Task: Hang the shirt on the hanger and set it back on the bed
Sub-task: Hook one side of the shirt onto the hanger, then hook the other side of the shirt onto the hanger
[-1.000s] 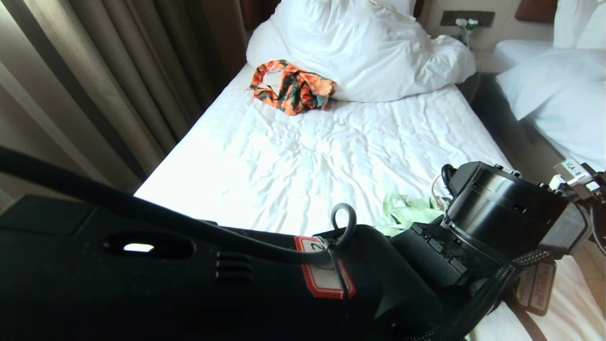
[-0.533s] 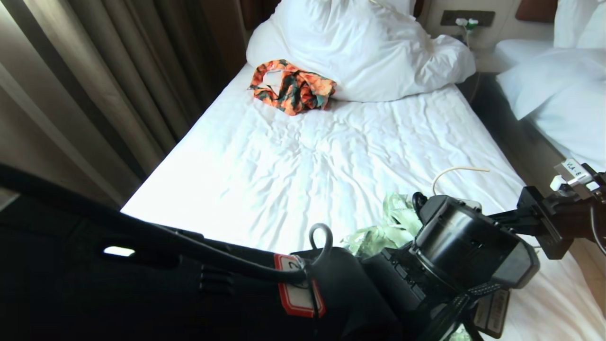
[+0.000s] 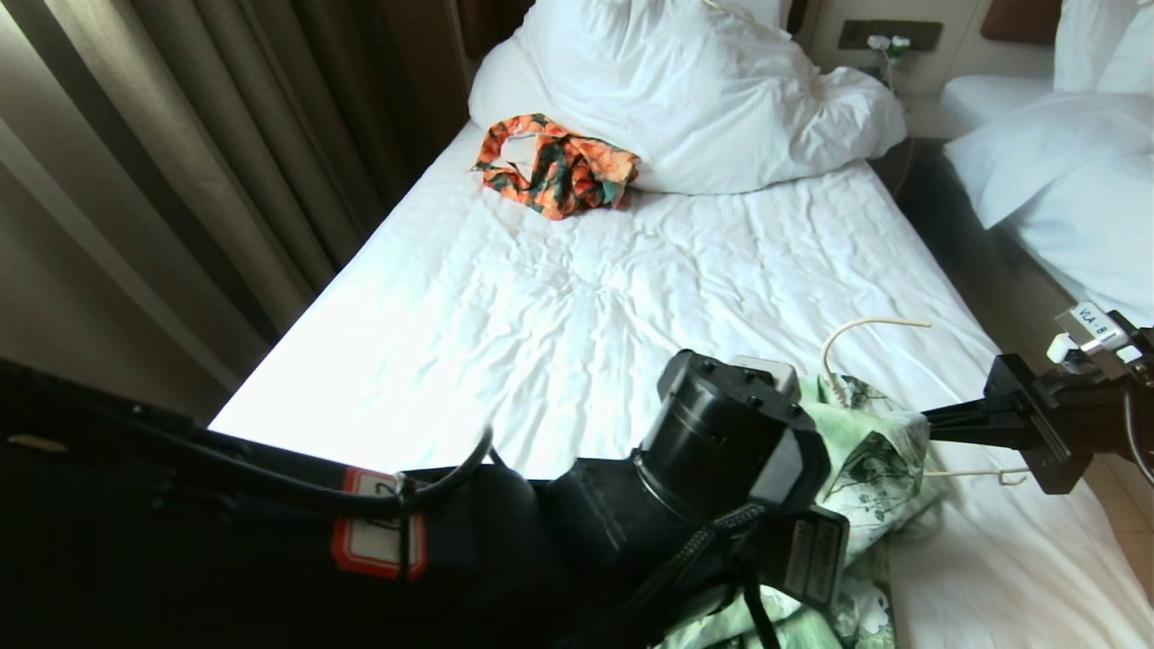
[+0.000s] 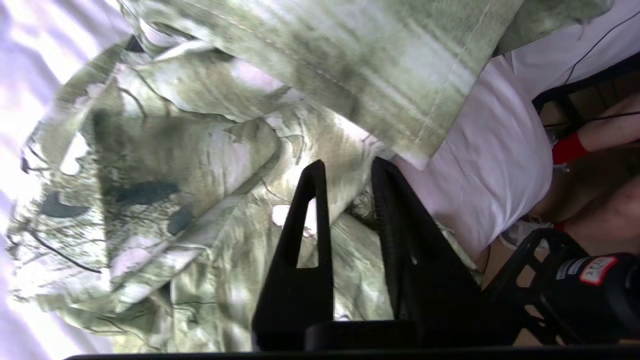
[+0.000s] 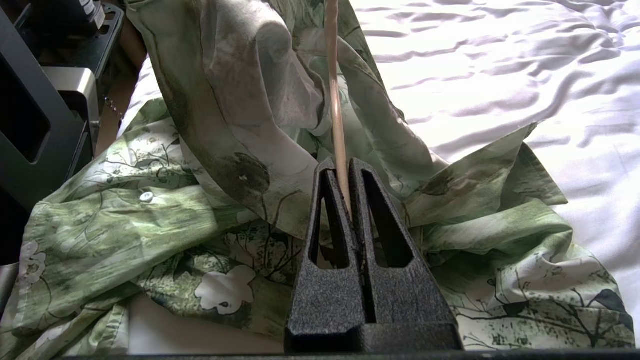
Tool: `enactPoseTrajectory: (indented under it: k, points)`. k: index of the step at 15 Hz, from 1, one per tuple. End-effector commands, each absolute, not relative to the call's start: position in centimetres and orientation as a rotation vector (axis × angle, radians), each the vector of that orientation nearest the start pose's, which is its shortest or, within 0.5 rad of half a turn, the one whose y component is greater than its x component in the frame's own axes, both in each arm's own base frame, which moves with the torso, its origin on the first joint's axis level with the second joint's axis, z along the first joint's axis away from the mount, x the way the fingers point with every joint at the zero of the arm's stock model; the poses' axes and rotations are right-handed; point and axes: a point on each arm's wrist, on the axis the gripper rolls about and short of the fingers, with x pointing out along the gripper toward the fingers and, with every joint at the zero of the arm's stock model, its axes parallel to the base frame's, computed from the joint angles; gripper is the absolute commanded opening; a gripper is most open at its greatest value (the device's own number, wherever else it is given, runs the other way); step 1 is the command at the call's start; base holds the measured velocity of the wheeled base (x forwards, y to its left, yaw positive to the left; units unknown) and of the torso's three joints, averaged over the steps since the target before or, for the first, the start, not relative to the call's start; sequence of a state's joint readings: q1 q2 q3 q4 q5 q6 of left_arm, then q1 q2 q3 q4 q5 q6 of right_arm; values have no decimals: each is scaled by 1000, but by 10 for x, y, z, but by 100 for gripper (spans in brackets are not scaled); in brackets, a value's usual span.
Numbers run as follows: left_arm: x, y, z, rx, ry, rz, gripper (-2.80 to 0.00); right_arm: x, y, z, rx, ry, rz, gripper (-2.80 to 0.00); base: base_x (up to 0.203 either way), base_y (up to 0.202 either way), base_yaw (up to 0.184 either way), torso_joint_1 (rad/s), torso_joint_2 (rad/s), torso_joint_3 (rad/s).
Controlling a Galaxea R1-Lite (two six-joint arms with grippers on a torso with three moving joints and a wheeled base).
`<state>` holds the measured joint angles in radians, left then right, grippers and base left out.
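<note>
The right gripper (image 5: 344, 167), two black, grainy, wedge-shaped fingers with triangular cut-outs, is clenched on the hanger (image 5: 336, 105), a thin, smooth, cream rod gripped between the fingertips and running straight away from them. In the head view the hanger's curved hook (image 3: 865, 329) is seen just beyond the shirt, with a notched end (image 3: 1001, 475) showing below the right gripper (image 3: 929, 424).

The shirt (image 5: 165, 210), soft crumpled cloth streaked green and white with white flowers and dark line drawing, is heaped around and beneath the right gripper's fingers, partly draped up along the hanger. A small white button (image 5: 146, 196) is seen on a folded placket to one side.

The left gripper (image 4: 350, 172) is held over the same shirt (image 4: 165, 165), its two matt black fingers parted by a narrow gap; whether cloth is pinched between them cannot be told.

Beyond both grippers the wrinkled white sheet of the bed (image 3: 577, 297) is spread.
</note>
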<state>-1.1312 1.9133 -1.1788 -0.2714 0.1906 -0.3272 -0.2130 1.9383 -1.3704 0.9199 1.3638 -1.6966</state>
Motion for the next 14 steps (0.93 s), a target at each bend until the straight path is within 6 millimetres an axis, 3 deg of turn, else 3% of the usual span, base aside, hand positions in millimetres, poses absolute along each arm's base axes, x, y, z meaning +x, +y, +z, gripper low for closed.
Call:
enactPoseTrajectory:
  k: [1, 4, 6, 10, 14]
  points:
    - [169, -316, 180, -9, 459, -859, 0, 300, -42, 166, -316, 22, 1353, -280, 0, 0, 0, 0, 0, 0]
    - [199, -294, 172, 29, 274, -994, 0, 302, -43, 165, -316, 23, 1353, -280, 0, 0, 0, 0, 0, 0]
    - [217, -293, 165, 98, 215, -1029, 0, 302, -42, 164, -312, 23, 1355, -280, 0, 0, 0, 0, 0, 0]
    - [225, -295, 162, 159, 178, -1162, 0, 303, -41, 165, -315, 20, 1360, -280, 0, 0, 0, 0, 0, 0]
    - [248, -305, 150, 212, 151, -1144, 0, 303, -41, 164, -314, 22, 1359, -280, 0, 0, 0, 0, 0, 0]
